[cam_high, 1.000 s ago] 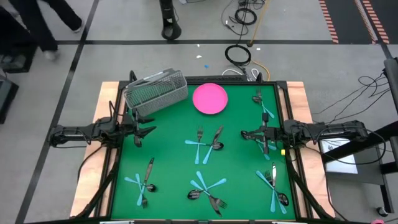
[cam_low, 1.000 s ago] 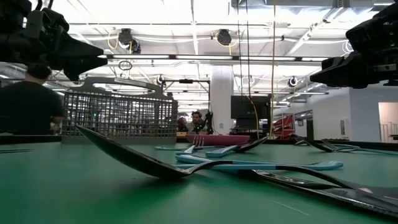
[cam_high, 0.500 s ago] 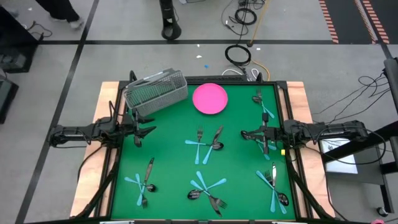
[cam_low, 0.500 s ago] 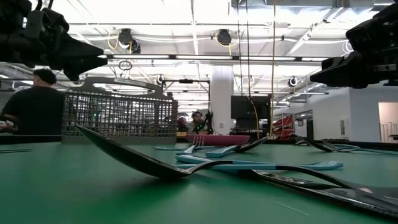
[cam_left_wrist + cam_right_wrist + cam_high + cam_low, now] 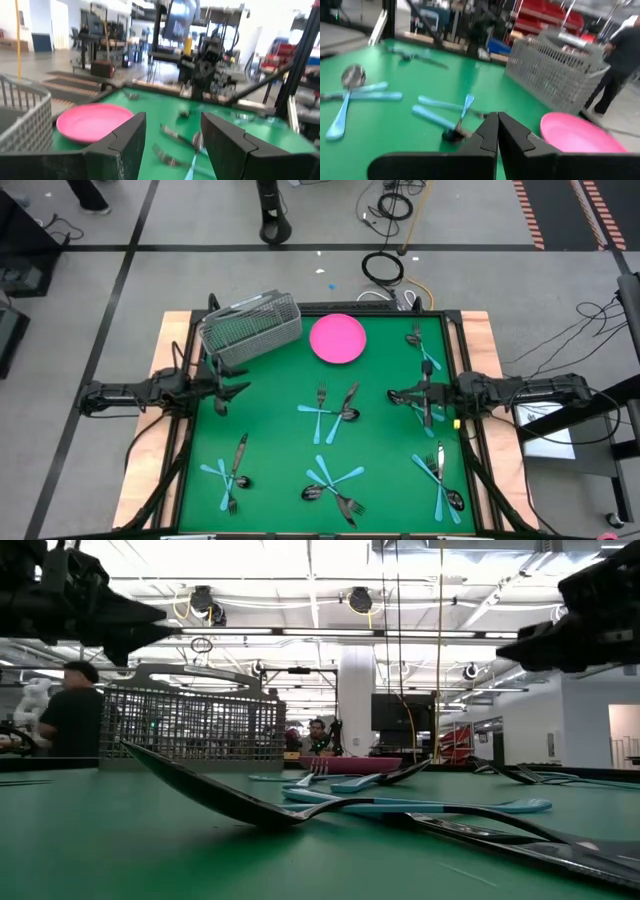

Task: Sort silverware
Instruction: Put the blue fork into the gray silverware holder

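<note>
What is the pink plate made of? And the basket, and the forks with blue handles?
The pink plate looks like smooth plastic: one even, bright colour. The basket looks like grey metal wire mesh, since you see through its grid. The blue-handled forks seem to have plastic handles, flat pale blue, with darker, probably metal, ends.

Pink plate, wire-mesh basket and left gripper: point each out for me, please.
pink plate (image 5: 337, 339): high view, centre of its face.
wire-mesh basket (image 5: 250, 329): high view, on its mesh side wall.
left gripper (image 5: 171, 139): left wrist view, midway between its open fingertips.
</note>
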